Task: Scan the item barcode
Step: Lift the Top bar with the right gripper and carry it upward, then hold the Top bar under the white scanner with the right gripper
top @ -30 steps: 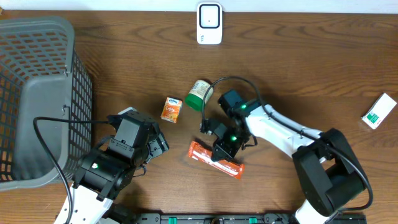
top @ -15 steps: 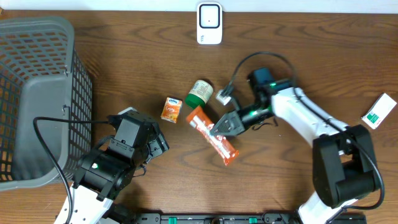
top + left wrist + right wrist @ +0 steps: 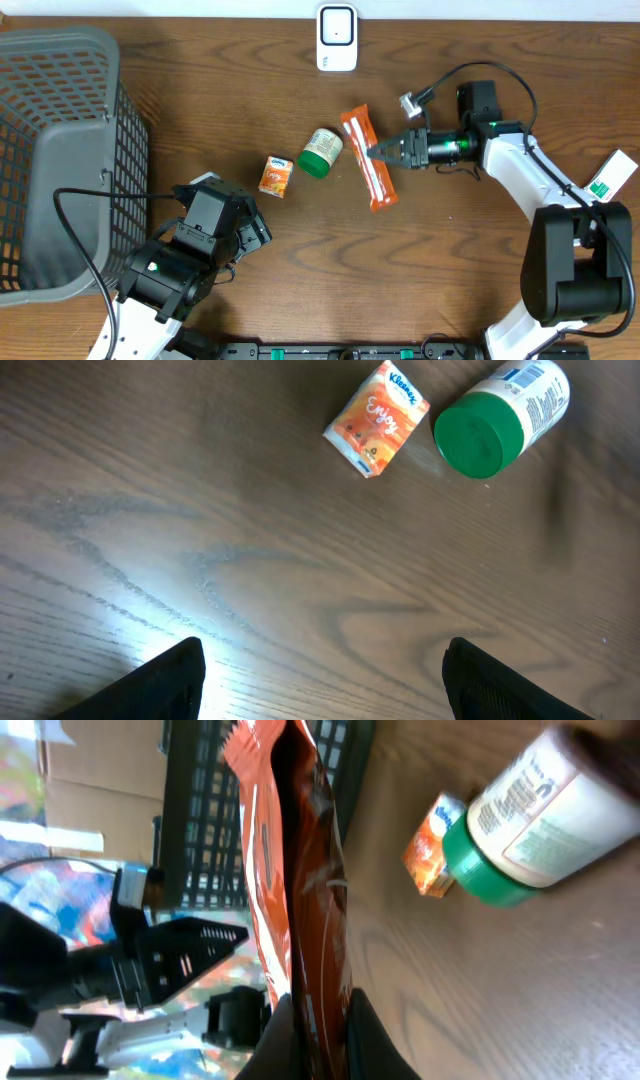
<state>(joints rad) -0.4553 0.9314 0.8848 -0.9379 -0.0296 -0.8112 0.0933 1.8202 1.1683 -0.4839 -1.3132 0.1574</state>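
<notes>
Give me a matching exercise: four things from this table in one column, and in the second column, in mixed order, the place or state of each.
1. orange packet
2. green-capped bottle
3. grey basket
4. white scanner

A. at the far edge, middle
B. lying on its side
C. held by the right arm's fingers
D. at the left end of the table

Pairs: 1-C, 2-B, 3-D, 4-A

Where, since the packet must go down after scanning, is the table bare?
Bare wood lies between scanner and white box, and between basket and scanner. Crowded around bottle, tissue pack and held packet.
</notes>
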